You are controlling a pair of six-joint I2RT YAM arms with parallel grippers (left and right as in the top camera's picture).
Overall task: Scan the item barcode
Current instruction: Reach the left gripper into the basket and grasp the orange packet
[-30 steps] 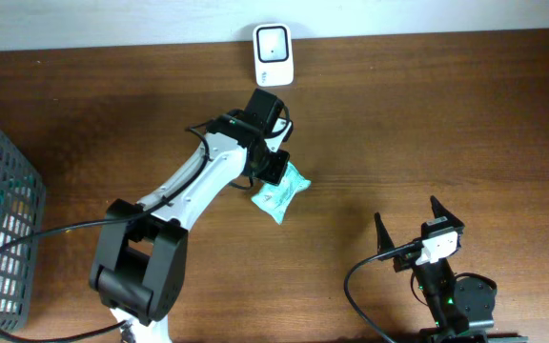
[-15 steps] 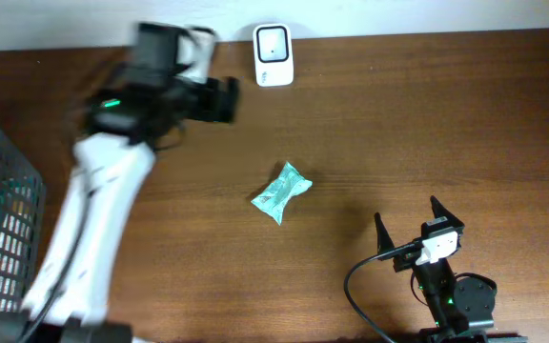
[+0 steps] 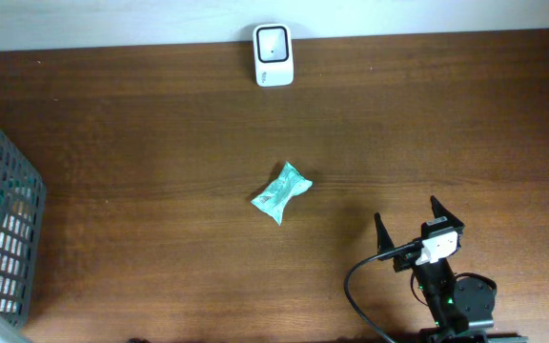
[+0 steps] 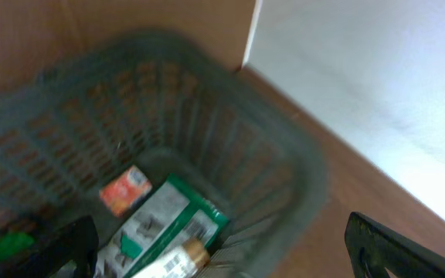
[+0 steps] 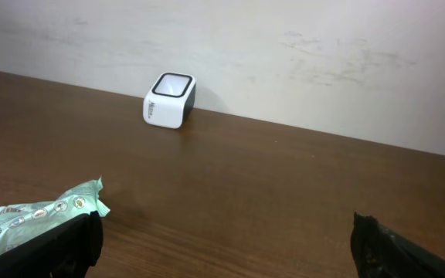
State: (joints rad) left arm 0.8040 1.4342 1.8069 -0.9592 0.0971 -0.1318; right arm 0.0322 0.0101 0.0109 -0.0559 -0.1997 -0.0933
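Green packet (image 3: 281,192) lies loose on the counter (image 3: 141,133), approx mid-counter, tilted diagonally, nothing touching it. White scanner (image 3: 274,42) sits at the far edge by the wall, well apart from the packet, window facing up. Right end effector (image 3: 406,213) sits on the near side, to the right, fingers spread wide w/ nothing btwn them. From its own cam the packet is low at the left, scanner further back. Left end effector (image 4: 221,224) is out of the overhead shot. Its cam, blurry, looks down into the grey mesh basket (image 4: 284,166) at the counter's left end, both fingers spread far apart, gripping nothing. Basket holds a few packs, incl. a small orange pack (image 4: 126,189) and a green-white pack (image 4: 168,224).
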